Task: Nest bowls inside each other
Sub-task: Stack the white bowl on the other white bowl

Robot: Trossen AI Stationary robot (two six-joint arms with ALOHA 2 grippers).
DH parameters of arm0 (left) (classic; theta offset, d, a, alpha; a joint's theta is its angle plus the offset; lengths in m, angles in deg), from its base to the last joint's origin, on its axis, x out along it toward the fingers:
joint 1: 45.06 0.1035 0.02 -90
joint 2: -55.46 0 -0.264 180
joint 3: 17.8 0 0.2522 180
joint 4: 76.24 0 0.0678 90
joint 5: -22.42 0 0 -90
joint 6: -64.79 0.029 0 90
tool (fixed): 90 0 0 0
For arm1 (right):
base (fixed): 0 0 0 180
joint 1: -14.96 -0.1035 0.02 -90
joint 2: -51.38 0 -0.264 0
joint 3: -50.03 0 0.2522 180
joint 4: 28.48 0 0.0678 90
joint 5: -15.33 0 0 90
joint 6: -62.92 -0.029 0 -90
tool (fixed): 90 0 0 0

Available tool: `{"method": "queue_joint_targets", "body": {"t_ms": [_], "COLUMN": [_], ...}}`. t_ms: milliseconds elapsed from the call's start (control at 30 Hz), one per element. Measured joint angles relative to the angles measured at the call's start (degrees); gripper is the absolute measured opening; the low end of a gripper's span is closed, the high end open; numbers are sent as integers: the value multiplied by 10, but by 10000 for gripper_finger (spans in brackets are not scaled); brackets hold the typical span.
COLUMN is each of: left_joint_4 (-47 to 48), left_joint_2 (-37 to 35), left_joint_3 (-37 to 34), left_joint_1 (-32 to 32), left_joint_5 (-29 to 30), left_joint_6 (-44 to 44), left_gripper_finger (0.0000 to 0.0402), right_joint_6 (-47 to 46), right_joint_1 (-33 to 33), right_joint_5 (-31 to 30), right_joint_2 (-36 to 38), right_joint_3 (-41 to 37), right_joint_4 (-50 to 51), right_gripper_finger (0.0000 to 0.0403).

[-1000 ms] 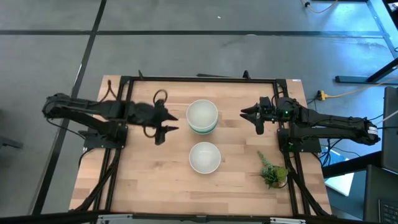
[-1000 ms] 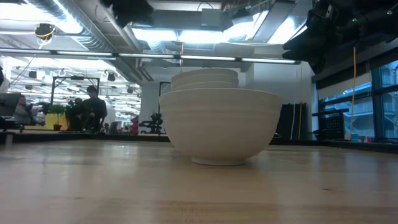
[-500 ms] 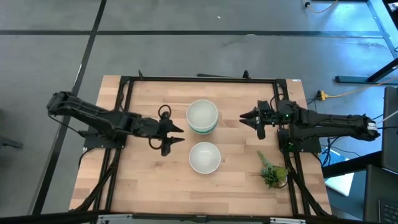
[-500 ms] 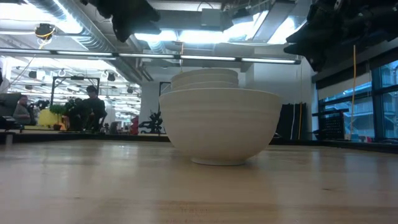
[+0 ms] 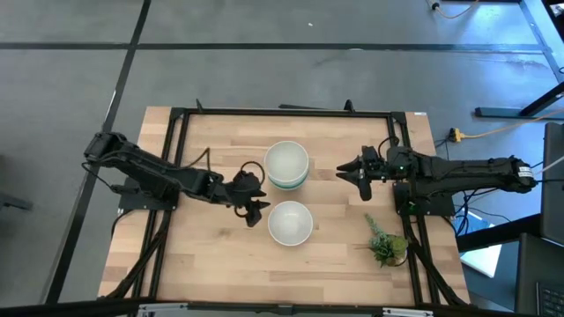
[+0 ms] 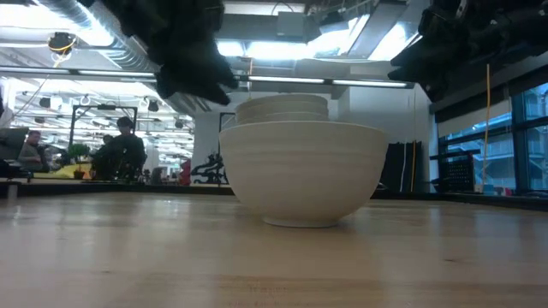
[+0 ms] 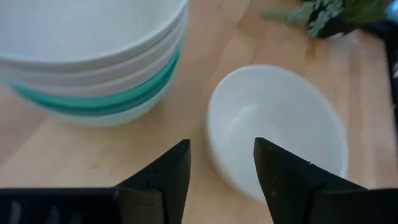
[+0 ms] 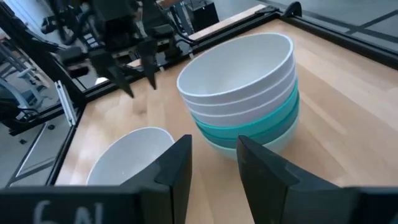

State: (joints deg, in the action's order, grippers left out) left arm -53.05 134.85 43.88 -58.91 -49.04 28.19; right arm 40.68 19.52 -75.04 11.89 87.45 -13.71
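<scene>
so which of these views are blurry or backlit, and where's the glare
Low view: the left tool is a dark, motion-blurred silhouette against bright ceiling lights. Left wrist view: soft focus on the stack of bowls. Right wrist view: the lone white bowl is slightly blurred. High view: mostly even light, bluish glare on the floor at the upper right.

The table (image 5: 203, 255) is light wood with a black frame (image 5: 282, 112) around it; the floor (image 5: 264, 53) is grey with dark lines; a yellow cable (image 5: 493, 132) lies on the floor by the table; far back in the room a person (image 6: 124, 150) sits at a desk; long bright lights (image 6: 274, 47) hang from the ceiling; a big window (image 6: 514, 141) shows blue outside.
</scene>
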Motion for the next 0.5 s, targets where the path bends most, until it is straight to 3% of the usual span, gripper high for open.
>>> {"method": "queue_joint_targets", "body": {"t_ms": [200,500], "left_joint_4": [15,155], "left_joint_2": [71,153], "left_joint_3": [72,157], "left_joint_1": [-2,-2], "left_joint_5": [0,7], "left_joint_6": [-23,-22], "left_gripper_finger": [170,170], "right_joint_6": [1,3], "right_joint_1": [0,0], "right_joint_5": [0,0], "right_joint_2": [-11,-13], "right_joint_3": [0,0], "right_joint_4": [0,0], "right_gripper_finger": [129,129]}}
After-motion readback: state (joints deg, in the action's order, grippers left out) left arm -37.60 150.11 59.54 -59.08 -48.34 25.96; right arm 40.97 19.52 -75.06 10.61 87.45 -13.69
